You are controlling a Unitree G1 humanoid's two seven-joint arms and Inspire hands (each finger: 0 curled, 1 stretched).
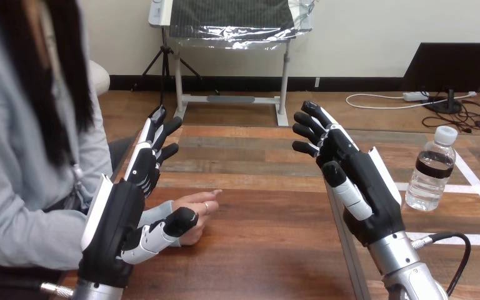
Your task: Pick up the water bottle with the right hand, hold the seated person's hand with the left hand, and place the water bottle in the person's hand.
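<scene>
A clear water bottle with a white cap and dark label stands upright on the wooden table at the right. My right hand is raised over the table's middle, open, fingers straight, just to the left of the bottle and apart from it. My left hand is raised at the left, open, fingers stretched forward, its thumb just in front of the person's hand. That hand rests on the table near the left edge, partly hidden behind my left hand. I cannot tell whether the two touch.
The person sits close at the table's left side, their sleeve beside my left arm. White tape lines mark the table around the bottle at the right.
</scene>
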